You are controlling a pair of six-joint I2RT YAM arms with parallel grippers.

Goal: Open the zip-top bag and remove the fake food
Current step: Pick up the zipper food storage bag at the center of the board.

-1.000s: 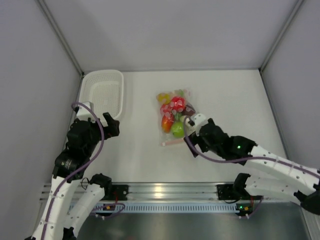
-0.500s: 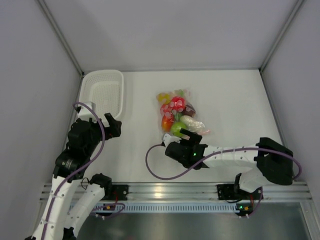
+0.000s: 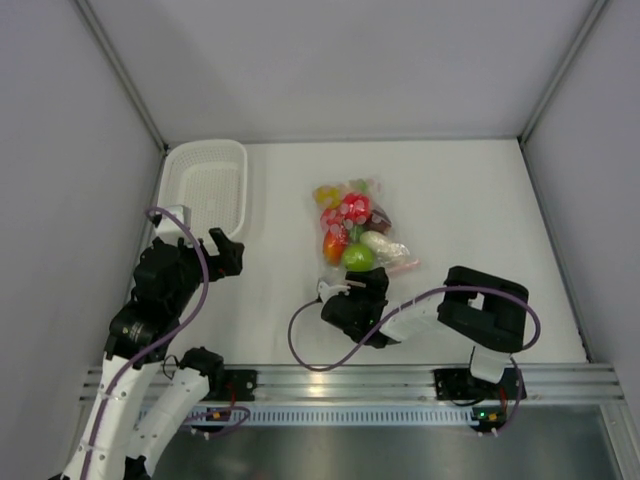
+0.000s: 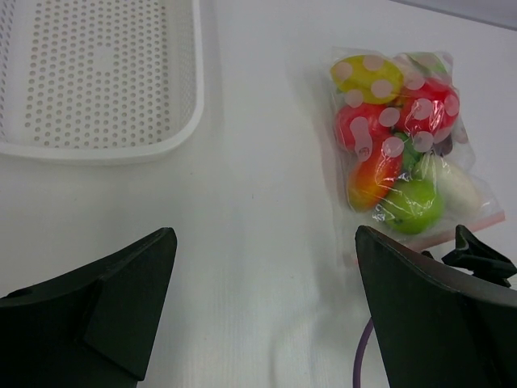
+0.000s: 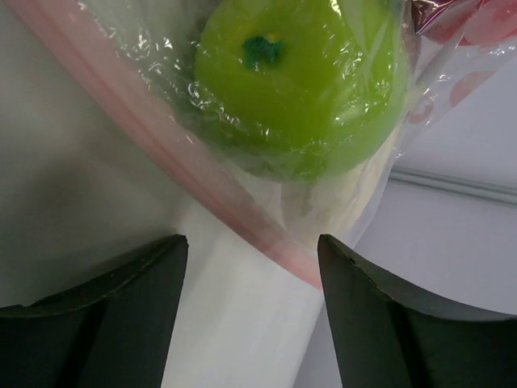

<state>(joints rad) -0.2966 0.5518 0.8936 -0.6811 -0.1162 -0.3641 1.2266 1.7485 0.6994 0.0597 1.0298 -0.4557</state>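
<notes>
The zip-top bag (image 3: 355, 228) lies flat mid-table, zipped, its pinkish strip (image 5: 242, 206) along the near edge. It holds the fake food: a green fruit (image 5: 299, 81) nearest the strip, then red, orange-red, yellow, dark purple and a white radish (image 4: 456, 187). My right gripper (image 3: 345, 288) is open right at the near edge; in the right wrist view (image 5: 252, 242) the strip's end lies just ahead between the jaws, not gripped. My left gripper (image 3: 228, 252) is open and empty, left of the bag; in its wrist view (image 4: 265, 234) the bag (image 4: 400, 137) shows to the upper right.
A white perforated basket (image 3: 205, 185) stands at the back left, also in the left wrist view (image 4: 97, 81). The right arm (image 3: 485, 310) is folded back near the front right, its purple cable (image 3: 300, 345) looping on the table. Grey walls close in three sides.
My right gripper has swung from the bag's right side round to its near zip edge, the arm folding back. The bag's near right corner shifted slightly. The left arm has not moved.
</notes>
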